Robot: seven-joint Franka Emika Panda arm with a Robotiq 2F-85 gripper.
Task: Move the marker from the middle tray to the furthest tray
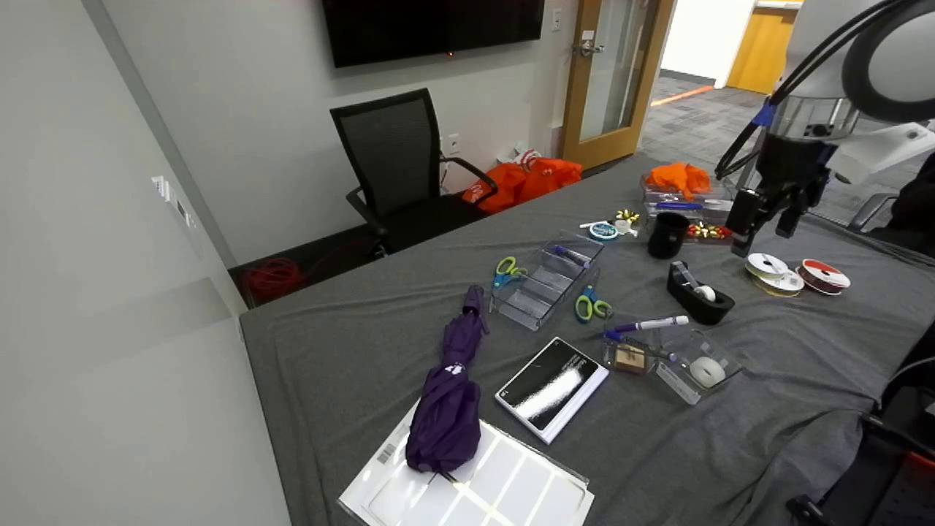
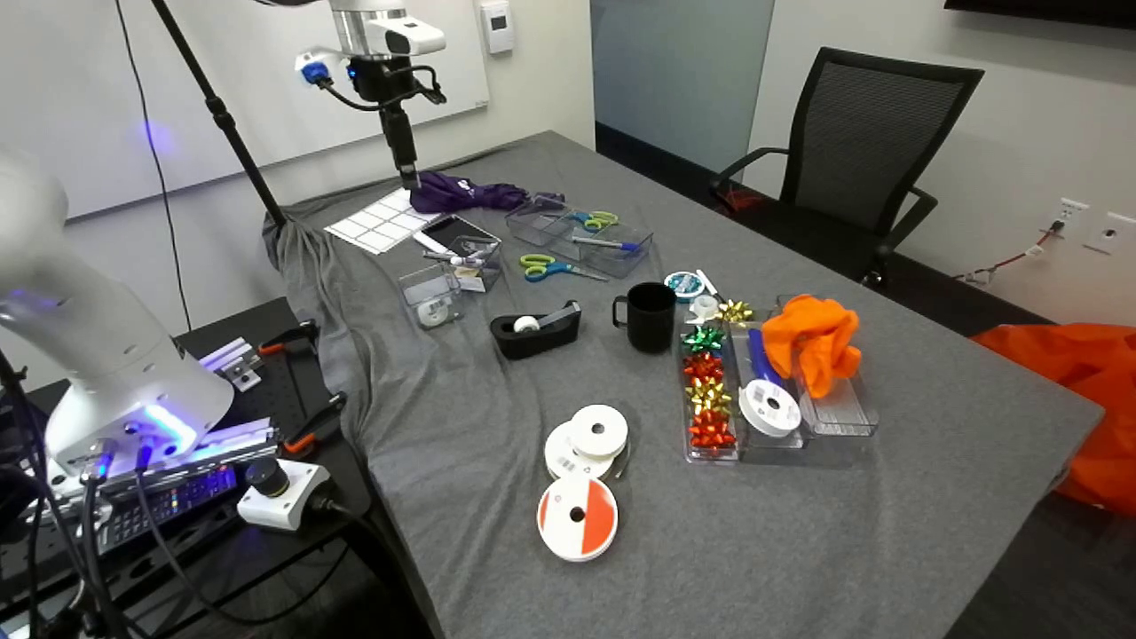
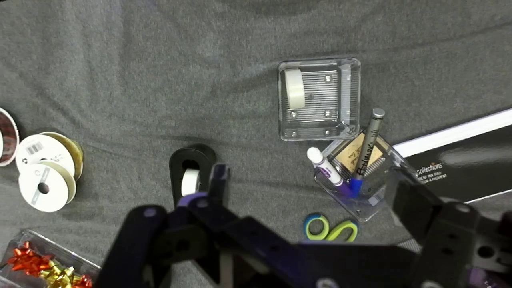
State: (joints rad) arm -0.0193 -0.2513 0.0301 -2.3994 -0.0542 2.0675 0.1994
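Hanging empty-handed, the move probably all ahead

From my seat, I see a cloth-covered table [image 2: 887, 515] across both exterior views, with the arm [image 2: 115, 355] extended over it. The gripper [image 1: 762, 239] hangs above the table, fingers spread wide, nothing between them. I take the furthest tray [image 1: 532, 299] to be the long divided one, and the middle tray [image 3: 372, 205] to be the small one between that and a square tray [image 3: 320, 120]. In the middle tray lie a white marker with a purple cap [image 3: 330, 172] and a grey marker with a blue cap [image 3: 367, 148], cap ends close together. A blue-capped marker [image 2: 606, 242] also lies in the furthest tray; whether it is the one meant, I cannot tell. If it is not, I judge nothing done: choosing, gripping, lifting, carrying across and releasing are all left
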